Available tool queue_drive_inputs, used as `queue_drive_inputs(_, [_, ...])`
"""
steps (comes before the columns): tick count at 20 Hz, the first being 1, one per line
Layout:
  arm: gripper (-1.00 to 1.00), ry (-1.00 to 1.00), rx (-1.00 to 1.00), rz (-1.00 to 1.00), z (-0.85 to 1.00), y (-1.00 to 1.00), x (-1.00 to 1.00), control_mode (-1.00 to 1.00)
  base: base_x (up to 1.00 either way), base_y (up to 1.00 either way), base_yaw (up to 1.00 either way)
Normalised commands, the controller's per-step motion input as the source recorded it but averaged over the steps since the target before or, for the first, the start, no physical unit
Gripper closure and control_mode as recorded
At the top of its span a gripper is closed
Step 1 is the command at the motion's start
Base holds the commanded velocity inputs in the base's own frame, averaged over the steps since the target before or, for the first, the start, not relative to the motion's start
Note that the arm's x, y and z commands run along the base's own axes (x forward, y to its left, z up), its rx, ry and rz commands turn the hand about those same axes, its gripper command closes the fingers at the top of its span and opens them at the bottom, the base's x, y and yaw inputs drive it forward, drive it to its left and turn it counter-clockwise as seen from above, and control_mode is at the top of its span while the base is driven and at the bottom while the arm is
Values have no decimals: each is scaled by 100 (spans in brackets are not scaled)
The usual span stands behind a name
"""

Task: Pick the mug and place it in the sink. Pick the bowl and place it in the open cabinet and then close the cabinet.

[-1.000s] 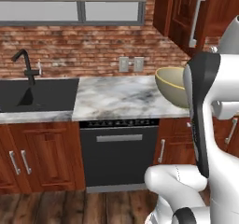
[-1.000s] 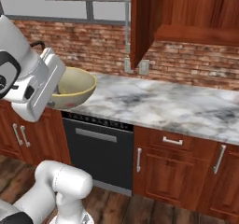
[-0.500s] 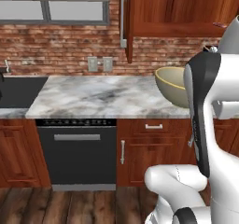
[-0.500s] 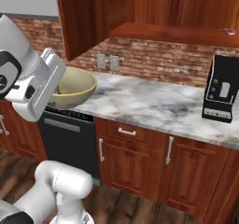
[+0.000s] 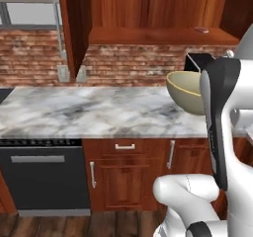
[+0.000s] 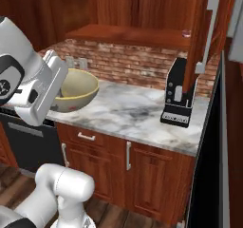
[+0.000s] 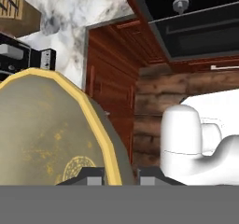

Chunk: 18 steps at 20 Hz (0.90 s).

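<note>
The bowl [image 5: 187, 91] is riding in the air over the marble counter [image 5: 89, 113], above its right end in the left base view, mouth facing up and tipped slightly. The gripper [image 7: 121, 175] is clamping the bowl's yellow rim between its fingertips. Above, the cabinet [image 6: 142, 32] is standing open, its shelf [image 6: 128, 35] waiting. Judging from this, the bowl is being carried; shelving it and closing the door [image 6: 206, 37] remain.
</note>
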Motion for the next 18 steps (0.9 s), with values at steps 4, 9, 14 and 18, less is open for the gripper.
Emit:
queue_drive_inputs(4, [100, 0, 0, 0, 0, 0, 0, 100, 73, 0, -49])
queue_drive_inputs(9, [100, 0, 0, 0, 0, 0, 0, 100, 45, 18, -37])
queue_drive_inputs(14, [100, 0, 0, 0, 0, 0, 0, 100, 45, 52, -1])
queue_drive_inputs(18, [100, 0, 0, 0, 0, 0, 0, 100, 90, 45, 7])
